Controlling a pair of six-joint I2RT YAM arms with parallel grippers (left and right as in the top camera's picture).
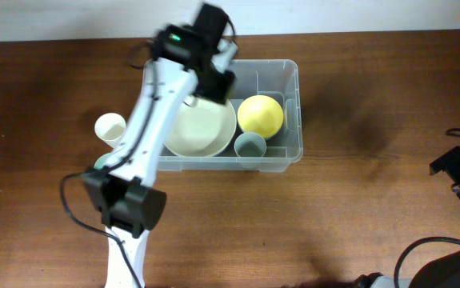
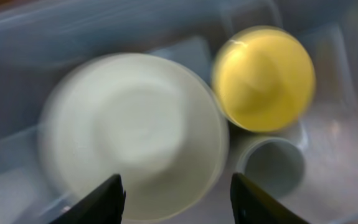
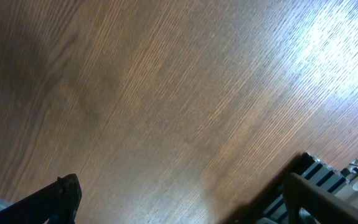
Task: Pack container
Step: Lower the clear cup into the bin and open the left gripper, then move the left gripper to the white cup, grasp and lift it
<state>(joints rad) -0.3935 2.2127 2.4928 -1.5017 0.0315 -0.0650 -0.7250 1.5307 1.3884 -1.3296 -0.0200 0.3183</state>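
The container (image 1: 291,80), a rectangular clear plastic tub with a rolled rim, sits on the dark wood-grain desk (image 1: 374,200). Inside are a wide, smooth cream bowl (image 1: 202,132), a round yellow bowl (image 1: 260,114) and a grey cup (image 1: 250,146). The left fingers (image 2: 107,202) stand apart above the cream bowl, gripping nothing. The right fingers (image 3: 63,196) are spread wide over the desk, empty.

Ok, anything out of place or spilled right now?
Nothing spilled or damaged. The white bowl, yellow bowl and grey cup sit inside the container; two pale cups stand outside, on the table to its left.
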